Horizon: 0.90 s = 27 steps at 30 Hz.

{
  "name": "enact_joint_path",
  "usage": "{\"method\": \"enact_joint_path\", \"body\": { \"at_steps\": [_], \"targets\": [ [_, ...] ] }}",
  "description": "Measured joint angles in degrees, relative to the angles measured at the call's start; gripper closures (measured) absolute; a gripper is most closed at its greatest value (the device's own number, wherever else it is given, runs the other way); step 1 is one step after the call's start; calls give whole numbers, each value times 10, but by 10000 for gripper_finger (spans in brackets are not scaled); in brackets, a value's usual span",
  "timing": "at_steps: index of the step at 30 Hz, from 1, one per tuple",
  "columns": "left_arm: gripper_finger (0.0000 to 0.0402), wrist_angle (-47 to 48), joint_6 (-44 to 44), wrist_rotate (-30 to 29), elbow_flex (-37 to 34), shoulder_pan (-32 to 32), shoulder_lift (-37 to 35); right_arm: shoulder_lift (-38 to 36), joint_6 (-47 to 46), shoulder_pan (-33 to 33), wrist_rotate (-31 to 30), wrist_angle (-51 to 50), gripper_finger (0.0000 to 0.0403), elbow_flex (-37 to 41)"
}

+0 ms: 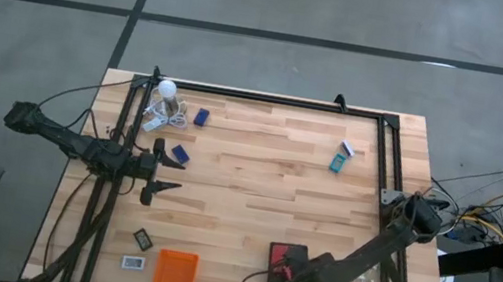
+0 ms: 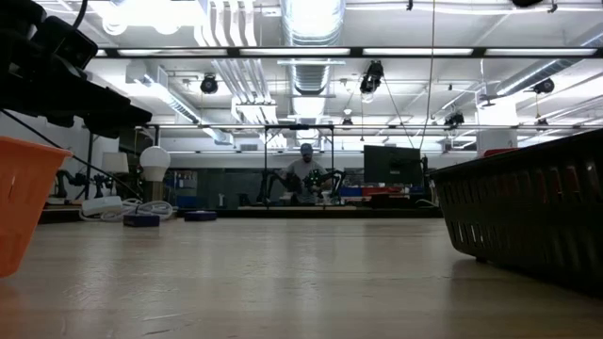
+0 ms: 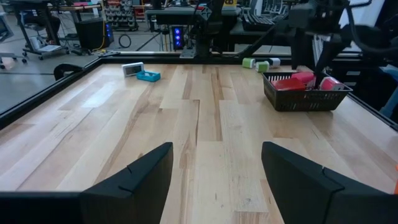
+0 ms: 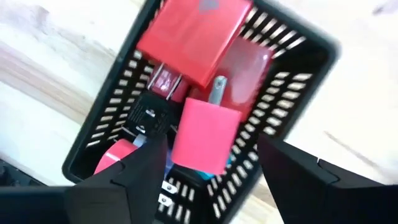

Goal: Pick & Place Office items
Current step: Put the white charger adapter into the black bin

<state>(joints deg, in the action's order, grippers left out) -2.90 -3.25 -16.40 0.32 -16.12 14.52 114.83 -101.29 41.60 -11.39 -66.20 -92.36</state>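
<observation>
Office items (image 1: 342, 158) scattered across wooden table (image 1: 265, 184)

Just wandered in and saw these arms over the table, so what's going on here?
Two robot arms are sorting small office items into baskets. The right tool hangs open over the black basket near the table's front edge, which already holds red plug-like pieces. The left tool waits open above the bare wood on the left. Dark blue blocks, a teal-and-white box and two small flat rectangles still lie loose, and an orange basket sits at the front edge.
</observation>
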Motion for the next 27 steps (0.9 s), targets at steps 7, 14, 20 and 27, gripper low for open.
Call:
{"method": "enact_joint_path", "body": {
  "at_steps": [7,14,20,27],
  "targets": [
    [149,0,0,0,0,0,0,0,24,0,-8,-105,168,-84],
    [149,0,0,0,0,0,0,0,24,7,-6,-190,161,-152],
    [149,0,0,0,0,0,0,-3,-38,28,12,-238,152,-173],
    [149,0,0,0,0,0,0,-4,-122,65,56,-239,142,-170]
  ]
}}
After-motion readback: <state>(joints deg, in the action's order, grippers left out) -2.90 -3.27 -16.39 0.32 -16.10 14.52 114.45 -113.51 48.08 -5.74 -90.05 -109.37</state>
